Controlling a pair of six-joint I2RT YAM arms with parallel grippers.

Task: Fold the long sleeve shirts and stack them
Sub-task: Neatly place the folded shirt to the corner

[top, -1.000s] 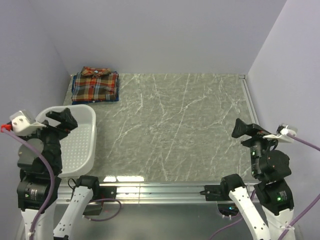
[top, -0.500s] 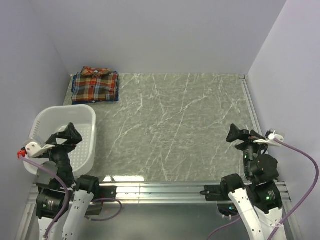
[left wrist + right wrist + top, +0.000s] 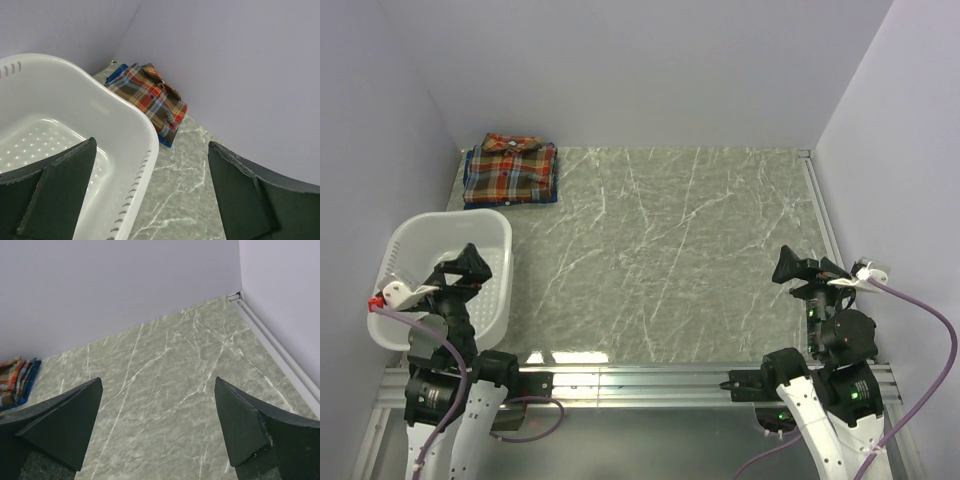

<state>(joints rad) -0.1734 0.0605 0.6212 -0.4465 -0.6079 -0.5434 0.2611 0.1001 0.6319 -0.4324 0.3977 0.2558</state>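
Stack: folded red-orange plaid cloth shirt [image 3: 510, 168] atop folded blue plaid shirt [image 3: 165, 138], far-left corner of grey-green marbled table [image 3: 670, 250] | Left gripper [image 3: 463, 268]: jaws wide, empty, above white slotted plastic basket [image 3: 502, 228] | Right gripper [image 3: 800, 267]: wide, empty | Step: apparently complete; next, only parking the arms.

- A white plastic basket [image 3: 503, 270] stands upright at the near left of the table [image 3: 670, 260], with small round holes across its floor and slots along its side wall.
- The table top is grey-green with white marble veins.
- A metal rail [image 3: 820, 215] runs along its right edge.
- Pale lilac walls [image 3: 640, 70] close in three sides.
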